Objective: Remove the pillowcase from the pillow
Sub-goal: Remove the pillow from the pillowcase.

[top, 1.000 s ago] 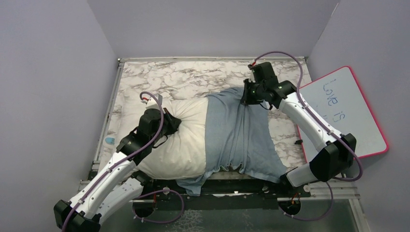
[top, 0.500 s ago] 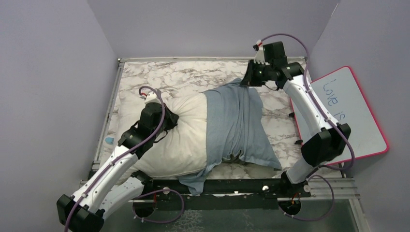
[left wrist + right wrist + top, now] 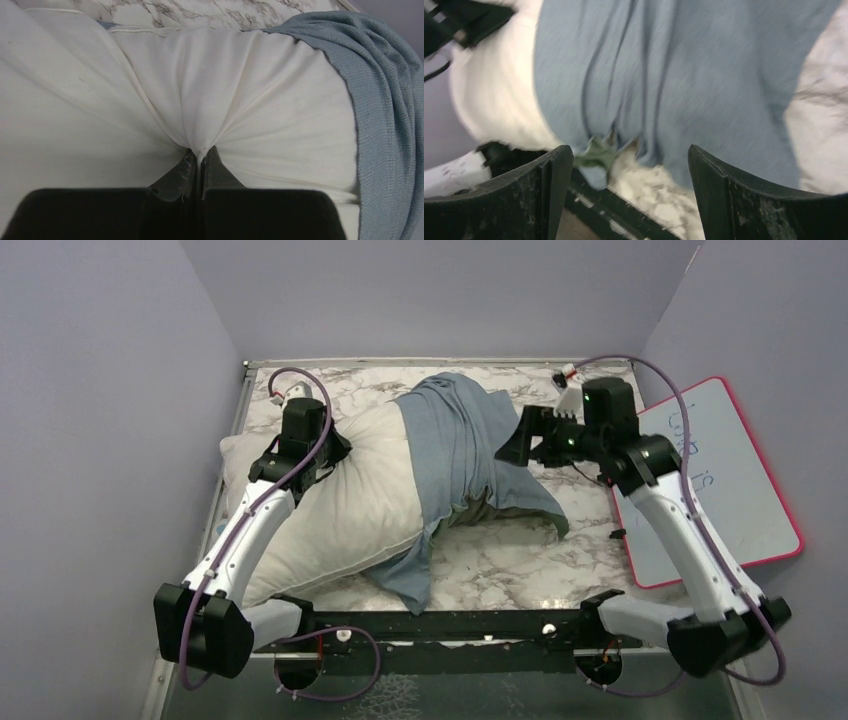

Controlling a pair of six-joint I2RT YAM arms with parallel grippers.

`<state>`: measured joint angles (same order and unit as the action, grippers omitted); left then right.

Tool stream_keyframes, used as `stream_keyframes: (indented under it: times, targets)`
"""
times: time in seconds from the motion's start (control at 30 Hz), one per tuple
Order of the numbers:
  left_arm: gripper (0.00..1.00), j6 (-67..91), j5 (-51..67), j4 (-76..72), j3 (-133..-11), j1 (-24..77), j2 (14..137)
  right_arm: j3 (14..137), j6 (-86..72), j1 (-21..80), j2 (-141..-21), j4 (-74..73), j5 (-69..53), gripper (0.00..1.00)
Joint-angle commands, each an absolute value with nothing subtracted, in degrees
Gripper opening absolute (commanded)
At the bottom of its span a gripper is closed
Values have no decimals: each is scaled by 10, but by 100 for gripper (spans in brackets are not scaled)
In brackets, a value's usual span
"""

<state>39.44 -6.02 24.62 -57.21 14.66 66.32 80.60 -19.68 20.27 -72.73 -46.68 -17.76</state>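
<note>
The white pillow lies slanted across the left half of the marble table, with its right end inside the grey-blue pillowcase. My left gripper is shut on a pinch of the pillow's bare white cloth, and in the left wrist view the pillowcase covers the right. My right gripper hovers just right of the pillowcase, open and holding nothing. In the right wrist view my right gripper has its fingers wide apart, with the pillowcase and the pillow beyond them.
A pink-rimmed whiteboard leans at the right edge. Grey walls close in on three sides of the marble table. A black rail runs along the near edge, and a loose corner of the pillowcase trails toward it.
My right gripper has let go of the pillowcase, opened wide and risen. My left gripper has dragged the pillow farther away and to the left, baring more white.
</note>
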Motion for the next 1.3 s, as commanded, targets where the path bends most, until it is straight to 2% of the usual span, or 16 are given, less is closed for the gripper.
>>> stream_keyframes:
  times: [0.0,0.13,0.23,0.3,0.33,0.47,0.57,0.7,0.87,0.93,1.03,1.13,1.27]
  targets:
    - [0,398,-43,194,-611,127,701,670,-299,205,-609,-393,-334,89]
    - [0,397,-27,190,-615,125,713,548,-388,204,-538,-342,-350,90]
    - [0,393,-2,181,-600,125,702,480,-452,205,-529,-282,-370,92]
    - [12,381,35,182,-590,125,693,442,-489,205,-540,-200,-420,92]
    - [26,374,47,186,-587,126,688,426,-508,207,-544,-153,-438,92]
    - [59,346,67,227,-587,125,662,416,-527,260,-580,-73,-401,92]
    - [76,330,70,279,-606,125,635,422,-539,308,-633,-59,-367,88]
    - [89,315,77,356,-627,125,584,399,-588,341,-665,-15,-310,76]
    - [91,337,141,413,-592,125,503,385,-617,345,-676,-6,-254,71]
    - [91,353,192,413,-564,125,477,384,-626,345,-689,28,-249,51]
    - [90,327,262,439,-557,126,473,395,-637,345,-724,59,-256,34]
    - [90,323,269,476,-566,126,459,434,-636,345,-752,60,-236,25]
    - [88,341,347,476,-533,129,446,489,-631,345,-784,82,-232,13]
